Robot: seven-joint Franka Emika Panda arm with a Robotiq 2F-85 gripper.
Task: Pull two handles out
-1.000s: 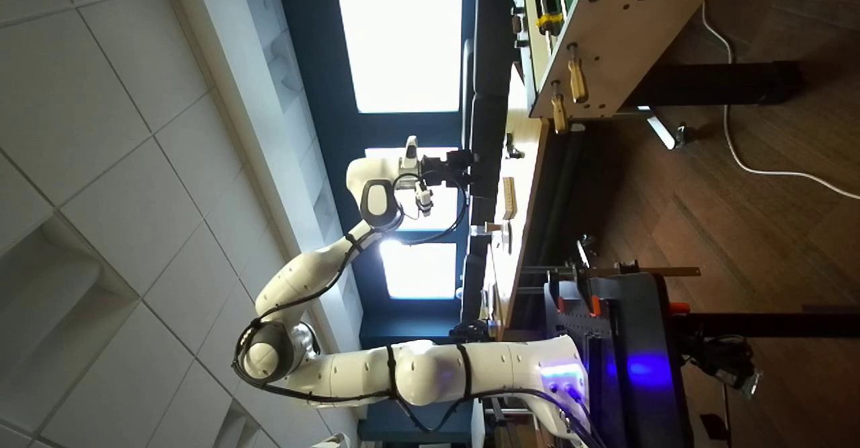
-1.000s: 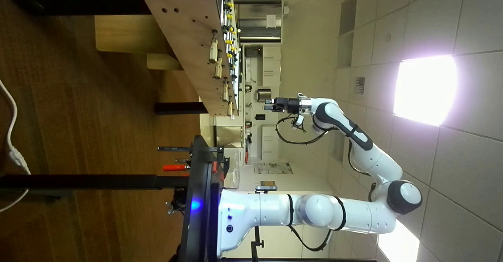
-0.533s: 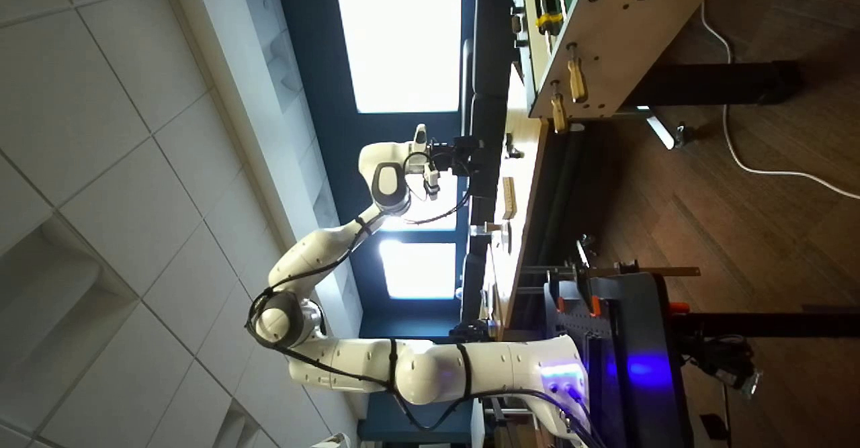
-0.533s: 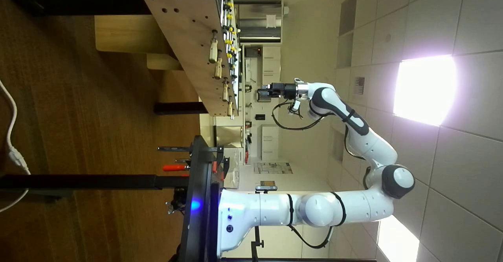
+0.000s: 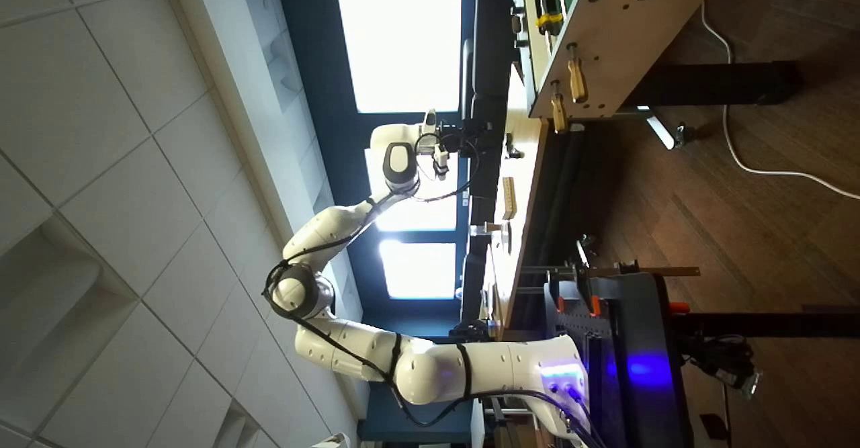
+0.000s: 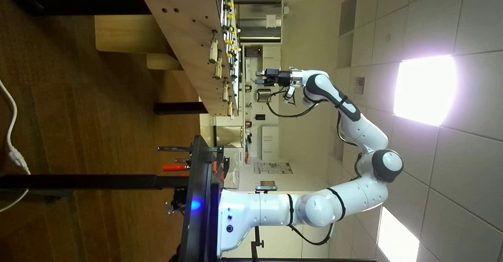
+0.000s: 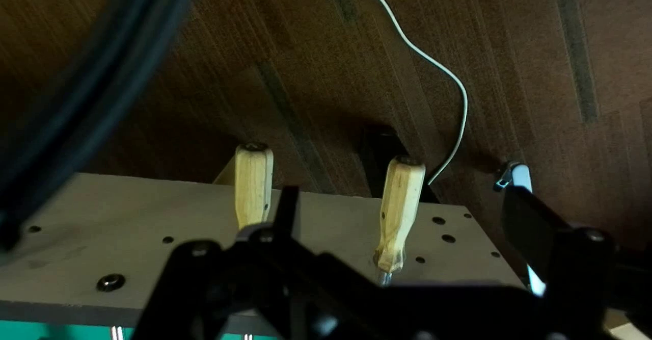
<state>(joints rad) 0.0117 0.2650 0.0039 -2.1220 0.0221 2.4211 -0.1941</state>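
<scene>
Spread and empty, the black gripper [image 6: 258, 77] hung above one long, pale wooden handle [image 7: 400, 210], seen lengthwise between its fingers [image 7: 530, 228] in the wrist view

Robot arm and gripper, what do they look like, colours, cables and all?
The arm is mostly white and rounded, with dark grey joint covers bearing pale ovals, and black straps. A black cable runs along it in loops. A silver collar joins the gripper, black with grey fingertips.
</scene>
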